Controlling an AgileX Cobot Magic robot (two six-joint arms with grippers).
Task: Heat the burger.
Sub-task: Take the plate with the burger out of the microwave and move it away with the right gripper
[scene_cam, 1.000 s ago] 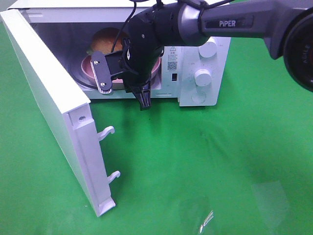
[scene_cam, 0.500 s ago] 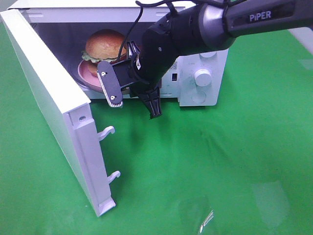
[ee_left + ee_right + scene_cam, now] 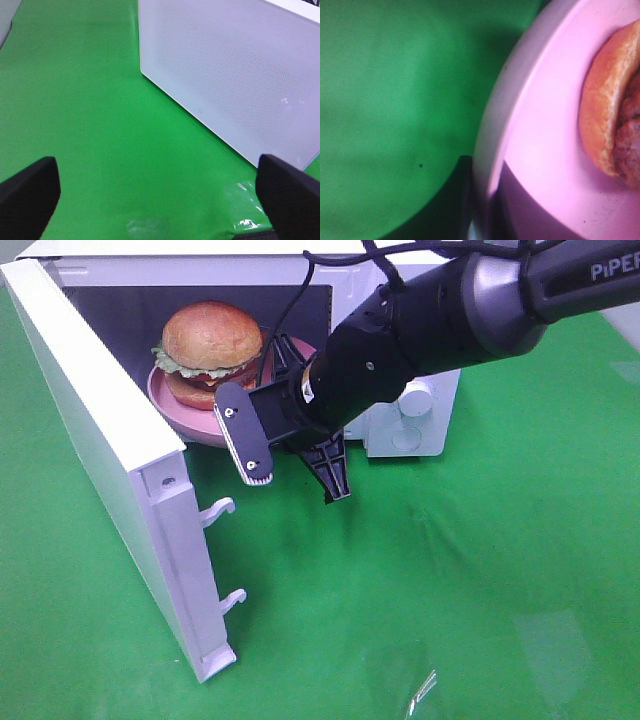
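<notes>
Right end effector (image 3: 295, 455) clamped on pink plate (image 3: 190, 418) rim; burger (image 3: 208, 348) on plate at open microwave (image 3: 415, 420) mouth.

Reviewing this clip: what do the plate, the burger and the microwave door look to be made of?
The plate: pink, smooth, faint sheen, probably plastic or glazed ceramic; the look leaves that open. The burger: glossy, evenly coloured bun and stiff lettuce frill suggest a plastic replica, though real food can't be excluded. The microwave door: white, matte, apparently painted metal or plastic; its panel shows a fine dotted mesh in the left wrist view.
</notes>
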